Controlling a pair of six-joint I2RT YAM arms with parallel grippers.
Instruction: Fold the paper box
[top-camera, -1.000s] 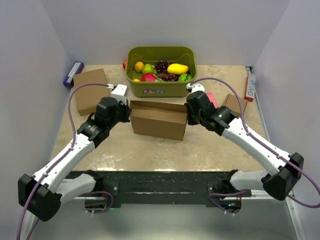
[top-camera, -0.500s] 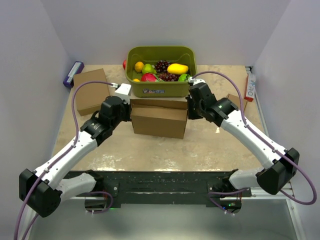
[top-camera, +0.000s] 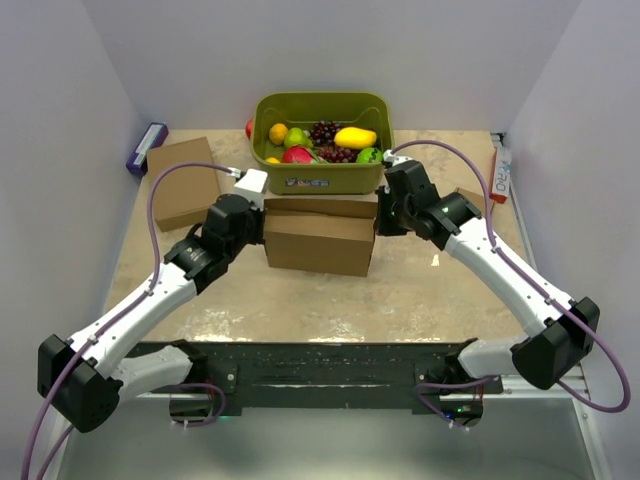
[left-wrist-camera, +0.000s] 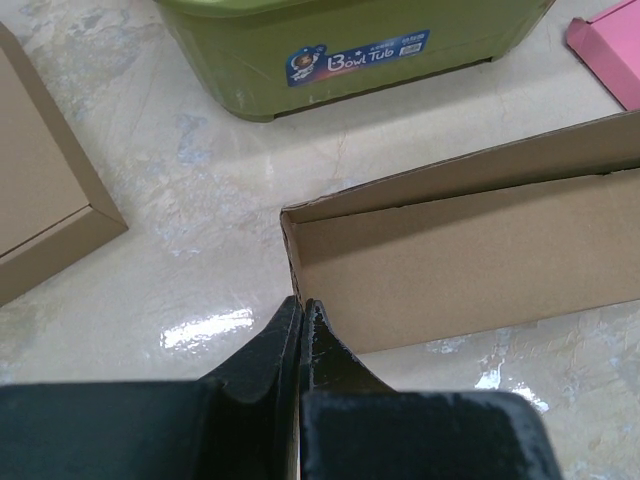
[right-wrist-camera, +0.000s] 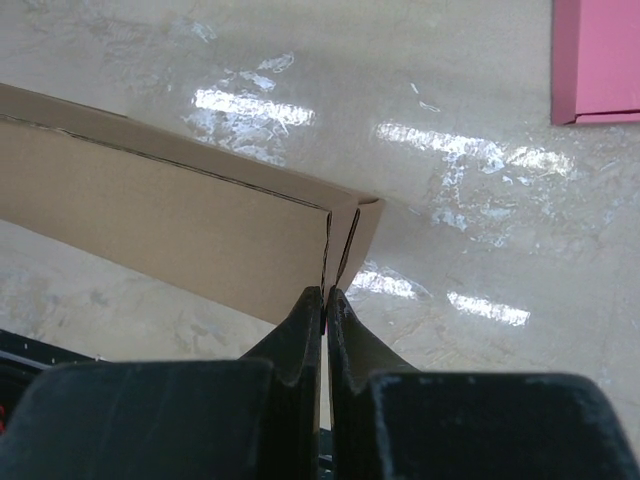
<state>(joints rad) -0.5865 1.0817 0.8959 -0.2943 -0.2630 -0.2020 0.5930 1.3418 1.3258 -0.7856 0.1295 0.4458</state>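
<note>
The box (top-camera: 318, 240) has slid nearer the tub (top-camera: 322, 178). Right fingers (right-wrist-camera: 300, 335) have just closed and left fingers (left-wrist-camera: 280, 345) stay shut, both at its end walls; whether they grip cardboard is unclear.

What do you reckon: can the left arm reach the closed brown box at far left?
Probably yes: the closed brown box lies left of the left gripper, with only bare table between. That gripper is shut at the end of the paper box.
</note>
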